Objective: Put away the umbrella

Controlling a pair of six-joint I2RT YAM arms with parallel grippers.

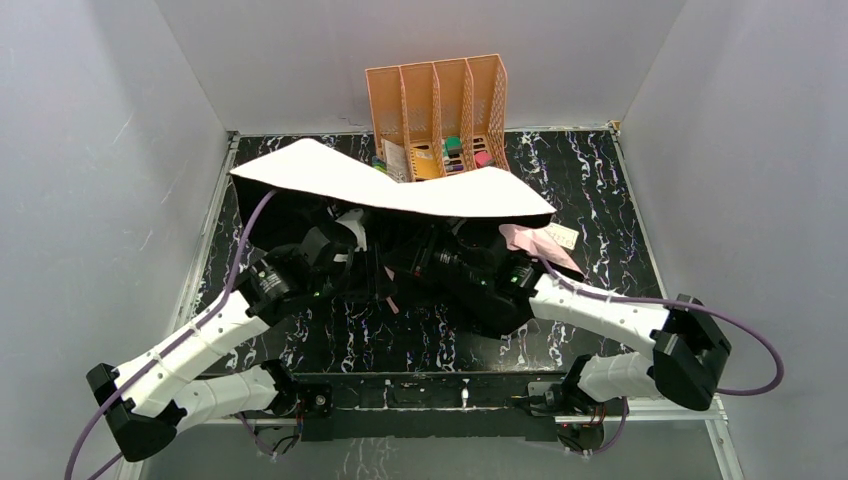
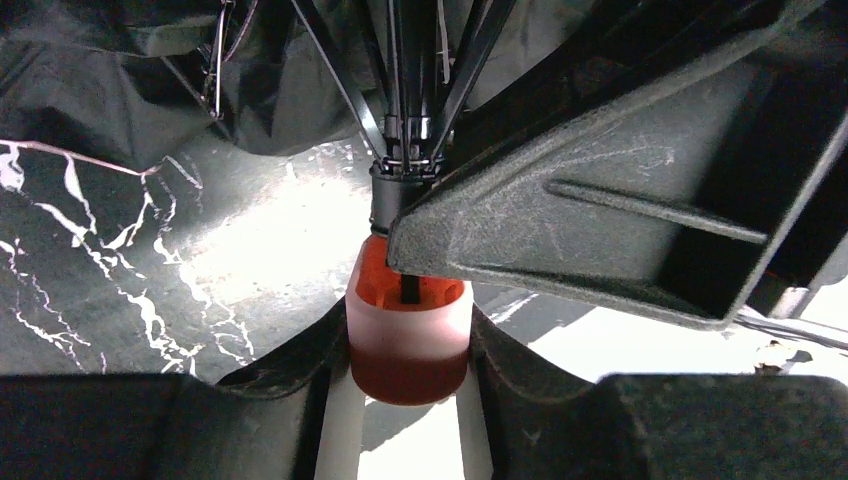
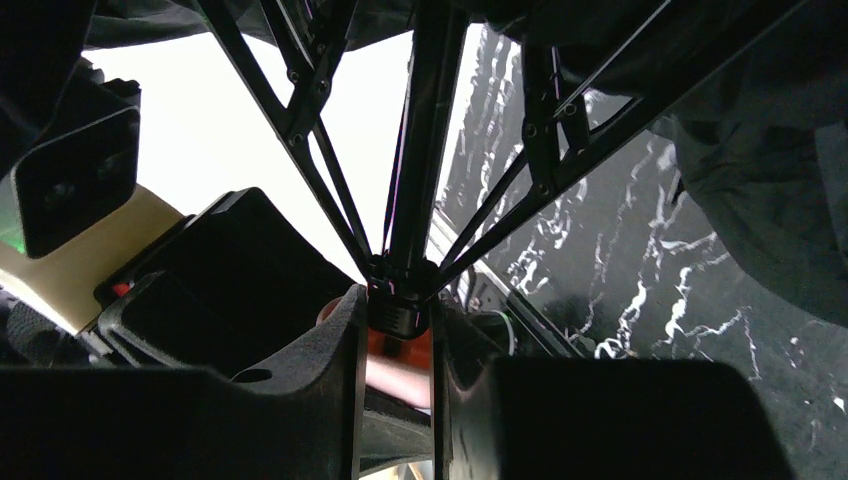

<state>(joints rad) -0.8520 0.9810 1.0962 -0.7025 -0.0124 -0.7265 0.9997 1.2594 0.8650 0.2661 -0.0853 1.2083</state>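
Observation:
The umbrella (image 1: pixel 390 185) stands open in the middle of the table, its pale pink side up and its black side and thin ribs (image 3: pixel 300 110) below. Both grippers reach under the canopy. My left gripper (image 2: pixel 408 350) is shut on the umbrella's pink handle (image 2: pixel 408 335), which also shows in the right wrist view (image 3: pixel 400 375). My right gripper (image 3: pixel 397 325) is shut on the black runner (image 3: pixel 400 305) on the shaft, just above the handle. One right finger (image 2: pixel 600 200) crosses the left wrist view. In the top view both sets of fingertips are hidden under the canopy.
The orange desk organiser (image 1: pixel 437 110) with small items stands against the back wall, just behind the canopy. A pink part of the umbrella's canopy hangs at the right, with a cream box-like thing on the table behind it. Grey walls close the table (image 1: pixel 600 200) on three sides.

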